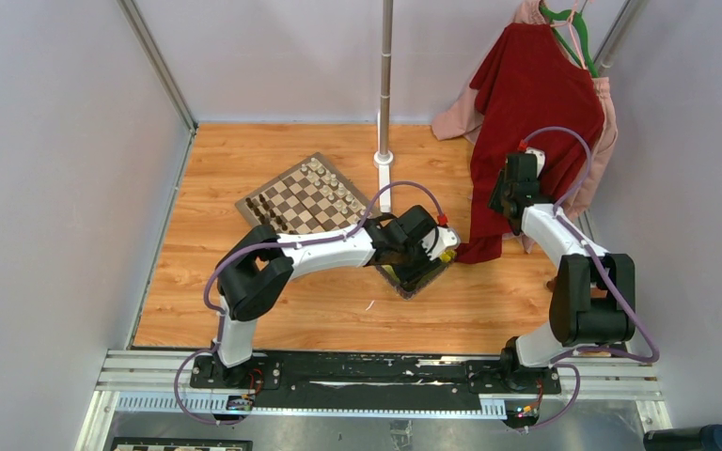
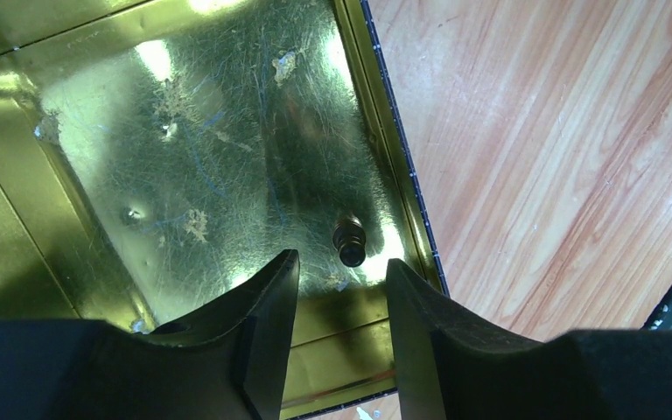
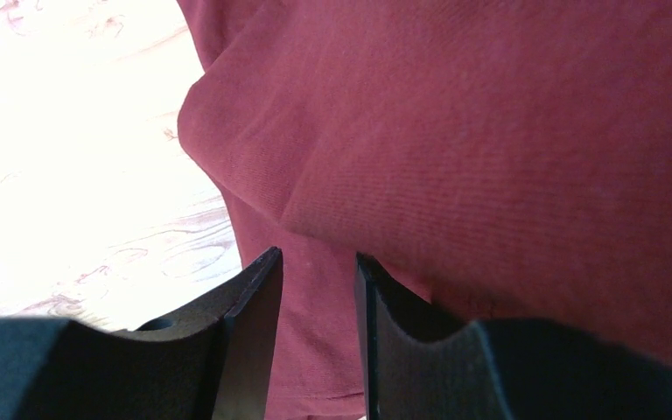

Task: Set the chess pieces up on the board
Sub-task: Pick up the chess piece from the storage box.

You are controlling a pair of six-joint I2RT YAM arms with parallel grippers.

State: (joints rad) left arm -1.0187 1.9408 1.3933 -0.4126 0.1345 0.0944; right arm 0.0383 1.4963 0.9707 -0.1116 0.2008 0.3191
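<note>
Left jaws hang spread and empty over one dark chess piece (image 2: 349,240) in the yellow tray (image 2: 184,131), right jaws gape empty by the red cloth (image 3: 490,131), and the board (image 1: 306,199) already holds rows of pieces (image 1: 327,178), so little seems left.

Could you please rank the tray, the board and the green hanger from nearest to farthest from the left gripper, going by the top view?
1. Tray: directly beneath the left gripper, mid-table.
2. Board: behind the gripper, to its left.
3. Green hanger: far back on the right, above the red shirt.
</note>
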